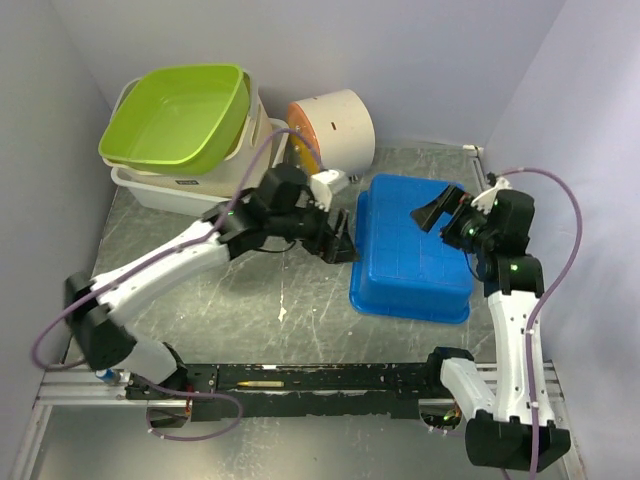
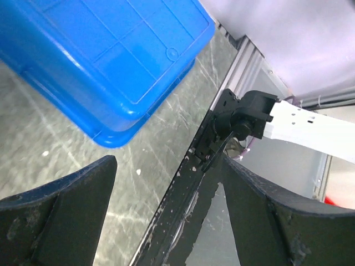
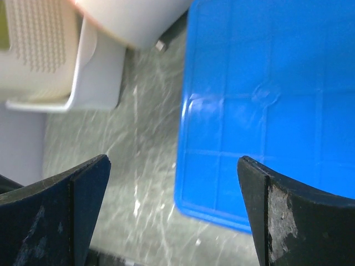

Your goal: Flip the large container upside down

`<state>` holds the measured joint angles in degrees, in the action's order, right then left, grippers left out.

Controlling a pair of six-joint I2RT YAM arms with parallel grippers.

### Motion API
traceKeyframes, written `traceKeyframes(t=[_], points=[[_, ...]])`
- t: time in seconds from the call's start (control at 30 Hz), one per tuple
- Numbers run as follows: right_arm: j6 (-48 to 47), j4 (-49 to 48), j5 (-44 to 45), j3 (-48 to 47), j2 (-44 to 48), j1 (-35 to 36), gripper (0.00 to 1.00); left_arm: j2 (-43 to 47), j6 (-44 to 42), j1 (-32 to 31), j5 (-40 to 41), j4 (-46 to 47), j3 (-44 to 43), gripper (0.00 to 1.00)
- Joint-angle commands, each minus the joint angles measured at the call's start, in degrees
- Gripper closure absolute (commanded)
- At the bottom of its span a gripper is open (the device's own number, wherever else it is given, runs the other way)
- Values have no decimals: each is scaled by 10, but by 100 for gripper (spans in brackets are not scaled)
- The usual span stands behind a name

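Black rail nearest, along the near edge of the grey table, with both arm bases on it. Just past that, the large blue container, resting rim-down right of centre, ribbed underside facing up; to judge by that, already turned over. Beside its left wall, the left gripper, spread wide and holding nothing, close to the rim but not visibly touching it. Over its far right corner, the right gripper, at full spread, likewise empty, hanging above the underside. Farther back, a white cylinder with an orange face, lying on its side just beyond the container's far left corner. At the far left, a green basin nested in white tubs. Risks from here: catching the rim with a finger on the way out and lifting the container, tipping it back over; sweeping the left arm rearward into the cylinder and rolling it; pressing on the smooth underside and skidding the container toward the rail.
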<state>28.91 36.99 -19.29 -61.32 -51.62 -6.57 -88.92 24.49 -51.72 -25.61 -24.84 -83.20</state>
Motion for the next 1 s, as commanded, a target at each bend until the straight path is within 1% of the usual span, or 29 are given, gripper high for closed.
traceKeyframes(t=[0.0,0.1,0.17,0.27,0.33,0.47,0.53,0.63,0.67,0.77,0.87,0.97], points=[[16,58,-143,36,33,15,0,101,10,8,130,-97,28,12],[33,102,-160,54,58,23,0,144,26,11,197,-133,41,12],[41,122,-174,66,72,23,0,168,38,13,228,-131,55,12],[48,134,-192,96,87,24,0,191,49,14,252,-112,81,12],[48,139,-176,109,98,25,0,198,53,14,264,-103,92,12],[78,111,-179,132,115,31,0,200,59,15,281,-94,102,12],[89,106,-159,142,120,44,0,202,66,15,296,-91,108,12],[105,97,-112,159,117,97,0,207,75,15,316,-79,120,12],[115,92,-91,166,112,127,0,206,78,16,319,-77,122,12],[159,76,0,174,88,248,0,198,87,19,319,-80,120,12],[199,57,75,171,46,357,0,193,91,18,315,-73,120,12],[217,29,128,170,-9,424,0,190,94,19,316,-68,120,12]])
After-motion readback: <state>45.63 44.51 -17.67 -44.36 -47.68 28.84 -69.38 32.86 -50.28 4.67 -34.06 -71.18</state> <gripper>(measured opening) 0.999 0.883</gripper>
